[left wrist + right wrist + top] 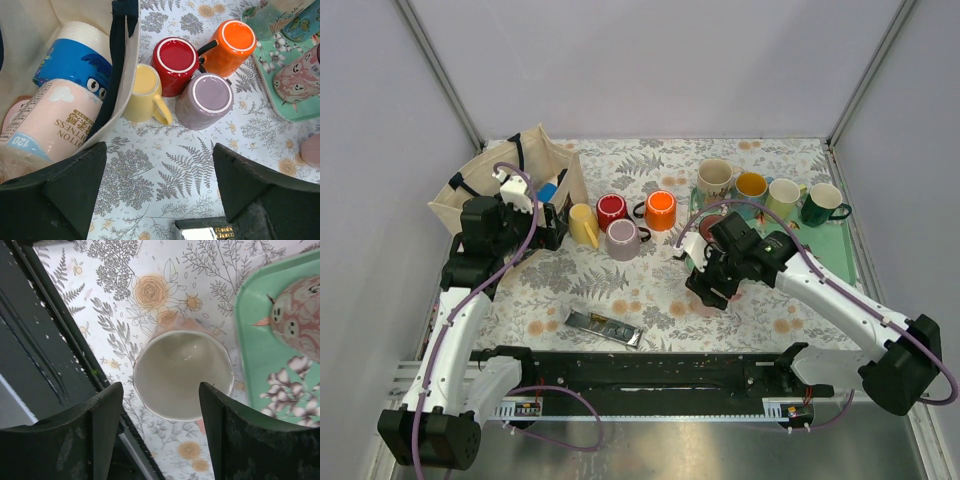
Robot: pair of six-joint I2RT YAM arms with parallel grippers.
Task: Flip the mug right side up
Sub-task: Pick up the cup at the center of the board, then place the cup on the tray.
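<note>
Since the pink mug stands mouth-up on the floral cloth, just beside the green tray, the step in hand is a clean grasp. The right gripper straddles it with jaws parted, seemingly clear of its wall, though the angle hides any contact. It should close on the mug before it rises. The left gripper hangs wide open and holds nothing.
</note>
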